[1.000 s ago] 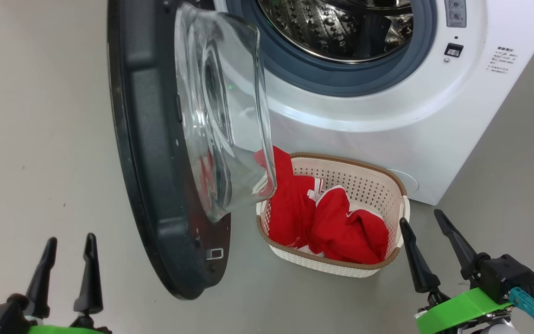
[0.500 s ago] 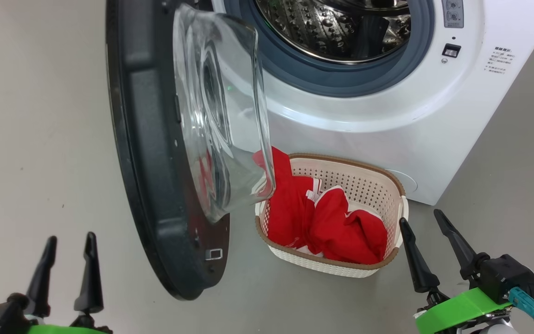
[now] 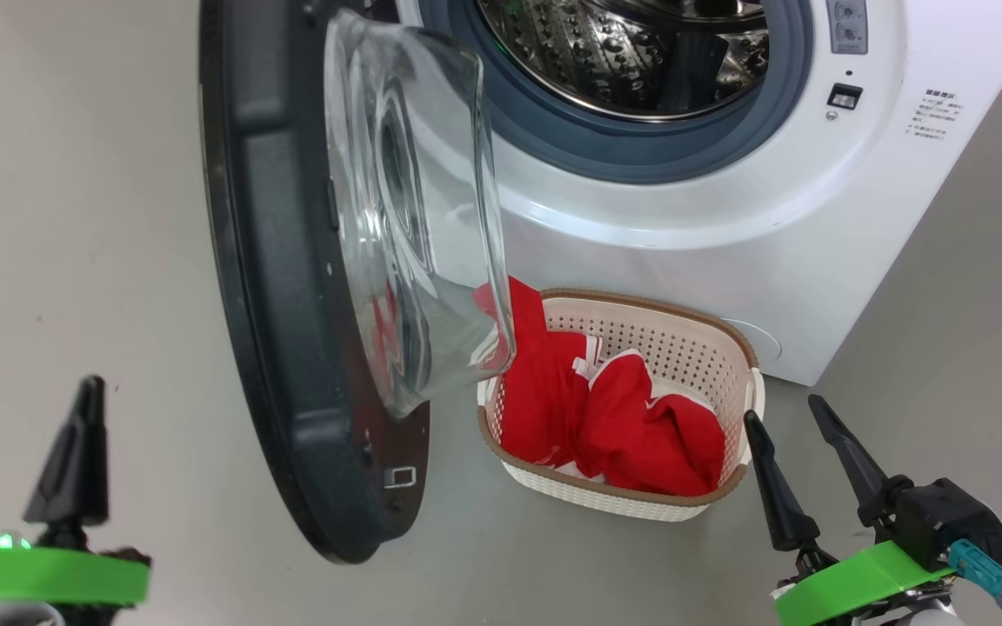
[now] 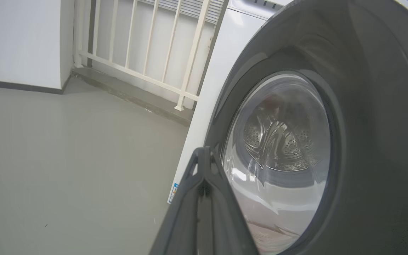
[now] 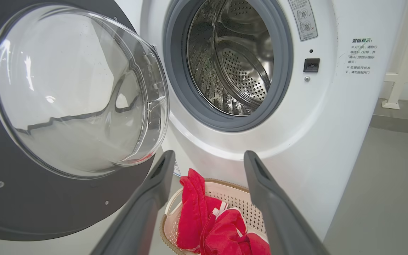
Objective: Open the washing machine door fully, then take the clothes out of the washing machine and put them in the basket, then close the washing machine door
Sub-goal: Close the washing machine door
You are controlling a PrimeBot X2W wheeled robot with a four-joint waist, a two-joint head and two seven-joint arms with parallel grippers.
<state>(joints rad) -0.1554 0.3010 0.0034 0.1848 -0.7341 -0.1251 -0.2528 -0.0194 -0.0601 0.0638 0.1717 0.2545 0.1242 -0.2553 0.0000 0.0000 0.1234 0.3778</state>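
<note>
Presently: washing machine door (image 3: 292, 304) stands open, near and to the right of the left end effector (image 3: 89, 391), whose fingers are pressed together, holding nothing. Right end effector (image 3: 781, 410), fingers spread wide, empty, hangs just beside the basket (image 3: 684, 348) containing the clothes (image 3: 640, 426), before the washing machine (image 3: 727, 235).
</note>
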